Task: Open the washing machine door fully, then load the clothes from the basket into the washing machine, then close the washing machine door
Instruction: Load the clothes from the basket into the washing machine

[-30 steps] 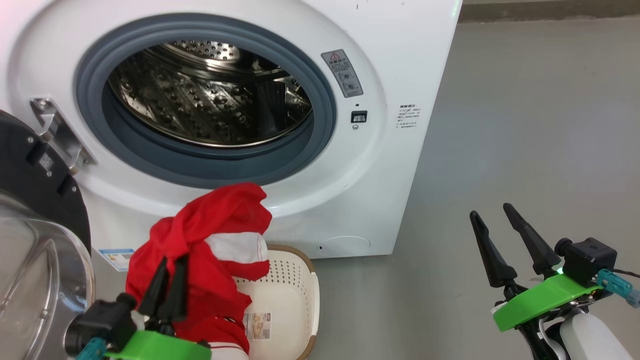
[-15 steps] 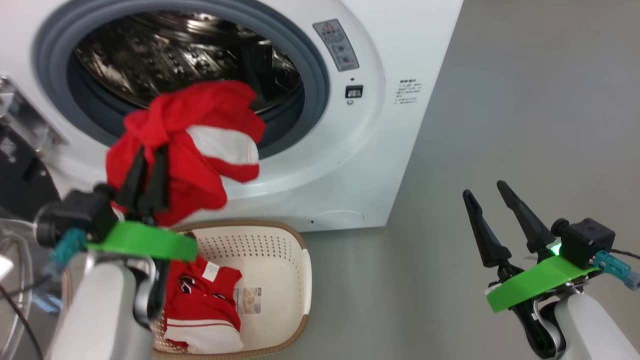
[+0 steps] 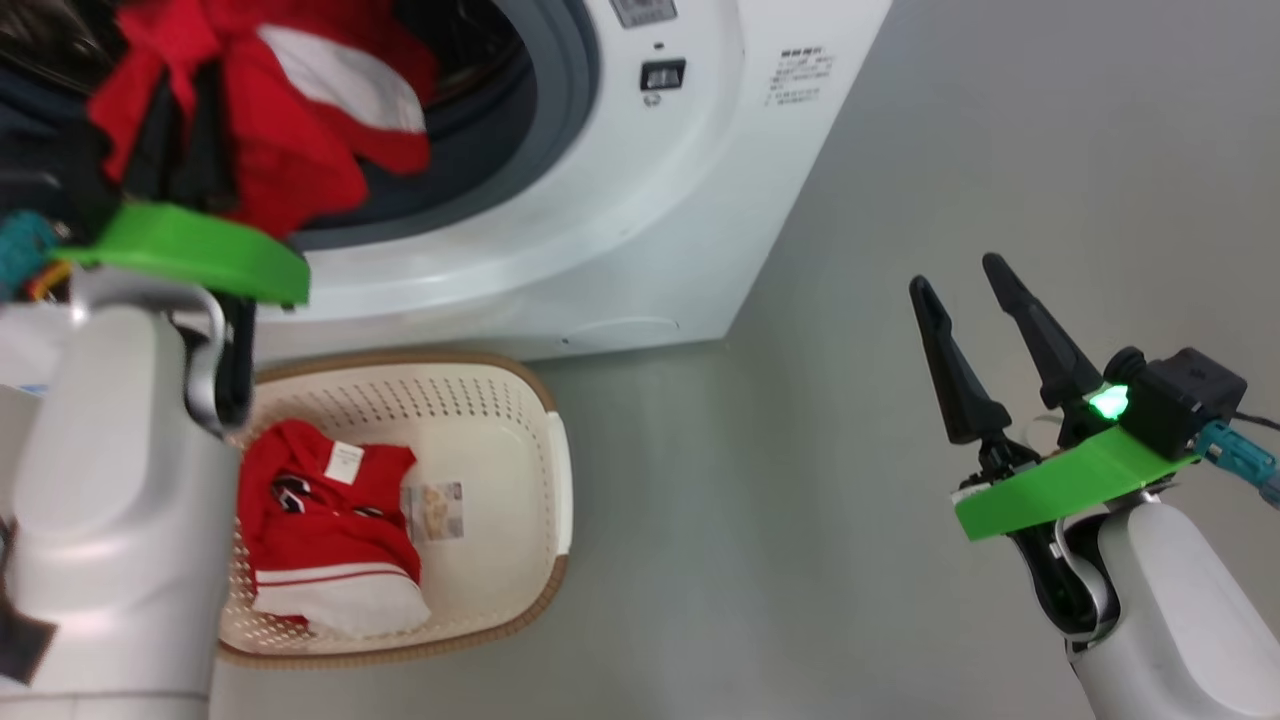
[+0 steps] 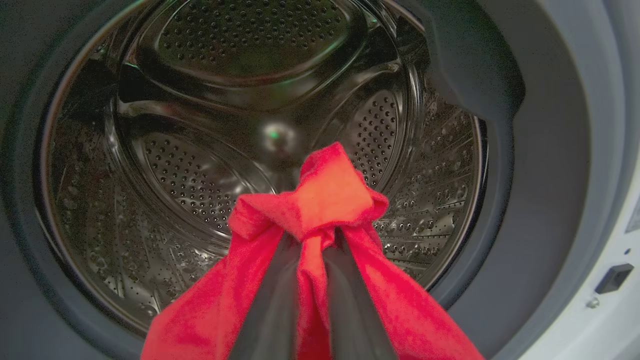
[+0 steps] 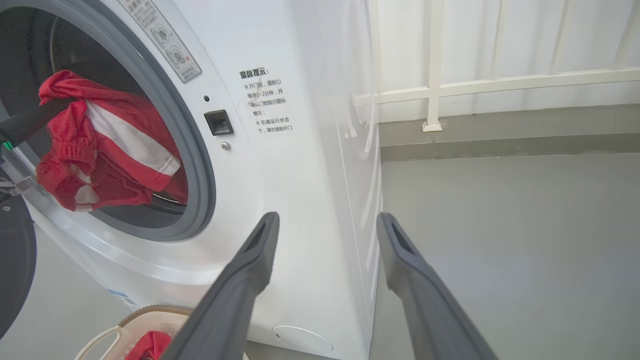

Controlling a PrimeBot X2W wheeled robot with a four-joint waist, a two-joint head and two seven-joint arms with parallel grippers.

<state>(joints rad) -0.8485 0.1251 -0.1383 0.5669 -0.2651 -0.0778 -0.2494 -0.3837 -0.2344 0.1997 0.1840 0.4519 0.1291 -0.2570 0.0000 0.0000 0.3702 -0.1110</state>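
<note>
Washing machine (image 3: 640,220) first, head view: its top is cut off by the frame, so you only get a slice of the opening. The left gripper (image 3: 185,110) is up at that opening, fingers (image 3: 215,140) clamped on a red garment (image 3: 300,160) with a white panel, and the tips are buried in cloth. The basket (image 3: 555,480) sits on the floor (image 3: 800,500) just below the machine's front. In it is a second red garment (image 3: 330,520), white label up, bunched at the left end and partly behind the pale forearm (image 3: 110,500). The right gripper (image 3: 955,273) hangs well off to the right over bare floor, fingers spread apart, nothing in them.

Left wrist view: the red garment wraps round both fingers and hides their tips, right at the mouth of the steel drum (image 4: 200,175), with the grey gasket (image 4: 540,200) ringing it.

Right wrist view: the garment dangles in the opening, but I can't tell whether it's past the gasket. The door (image 5: 12,270) is just a dark sliver at the left edge. Only a corner of the basket pokes in at the bottom, with a scrap of red.
</note>
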